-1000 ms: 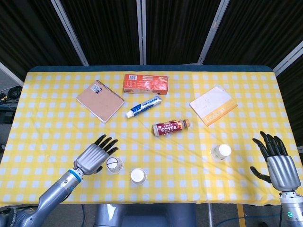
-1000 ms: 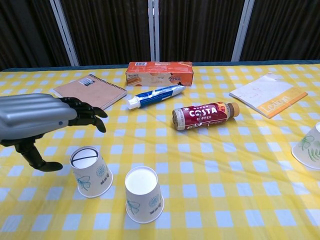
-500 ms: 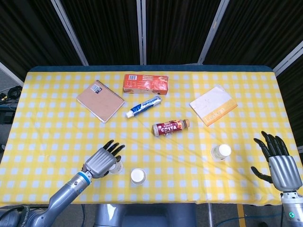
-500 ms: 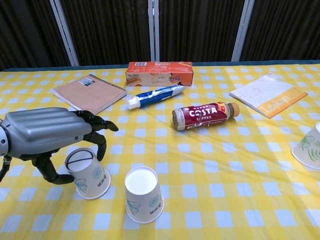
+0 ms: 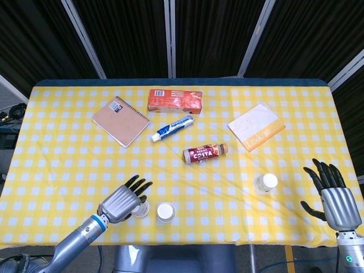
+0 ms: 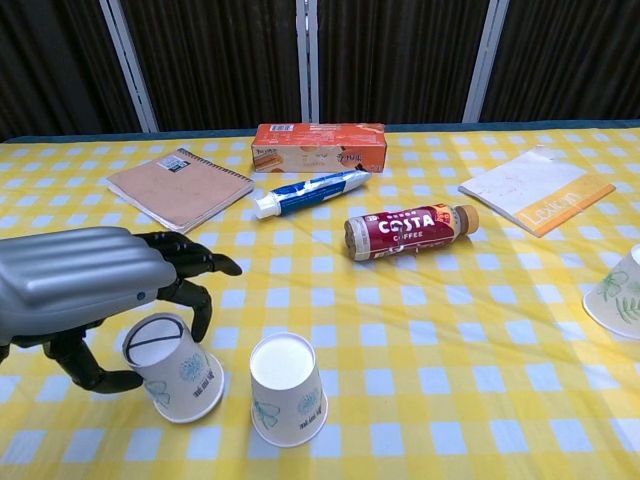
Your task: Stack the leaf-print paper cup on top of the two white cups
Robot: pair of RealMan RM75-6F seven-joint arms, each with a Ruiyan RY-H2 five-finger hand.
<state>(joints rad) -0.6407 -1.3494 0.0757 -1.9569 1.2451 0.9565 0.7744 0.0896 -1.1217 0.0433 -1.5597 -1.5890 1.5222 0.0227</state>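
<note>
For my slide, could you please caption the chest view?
Left hand closing around a tilted white cup, a second white cup upside down beside it.

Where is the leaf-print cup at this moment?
The leaf-print cup stands upside down near the table's front right, in front of the Costa bottle and left of the right hand.

Leaf-print paper cup (image 5: 265,183) (image 6: 618,293): inverted, white base up, green leaf pattern on wall, standing on yellow check cloth toward my right, cut off by chest view's right edge. Two white cups near front edge toward my left, both inverted, faint blue print. First white cup (image 6: 173,366) (image 5: 140,210) tilted. Second white cup (image 6: 286,388) (image 5: 166,212) upright, just beside first; contact unclear.
</note>
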